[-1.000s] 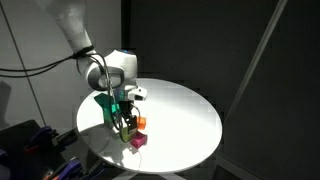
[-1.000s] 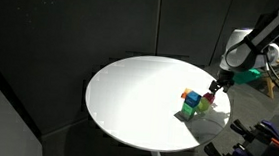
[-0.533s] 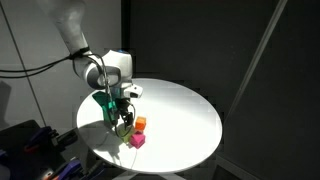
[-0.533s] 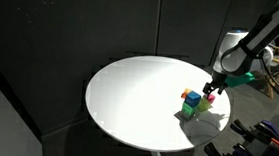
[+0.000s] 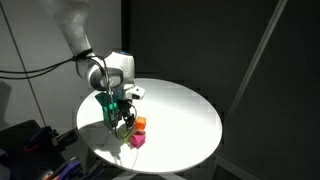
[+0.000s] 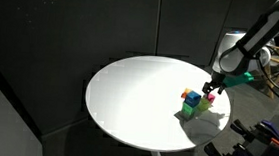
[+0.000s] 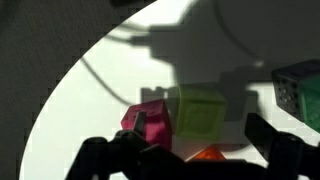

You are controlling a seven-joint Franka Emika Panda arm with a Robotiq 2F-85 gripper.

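Hovering at the bottom of the wrist view, the gripper (image 7: 190, 160) is held wide apart and empty, which leaves room for a block between its fingers. Mid-frame, the magenta block (image 7: 150, 122) and the yellow-green block (image 7: 200, 112) are bunched together, touching, on the white surface (image 7: 100, 110).

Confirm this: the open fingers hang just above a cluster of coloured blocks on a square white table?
Wrong shape: the table is round, not square, as both exterior views show. The open fingers do hang just above the cluster of coloured blocks.
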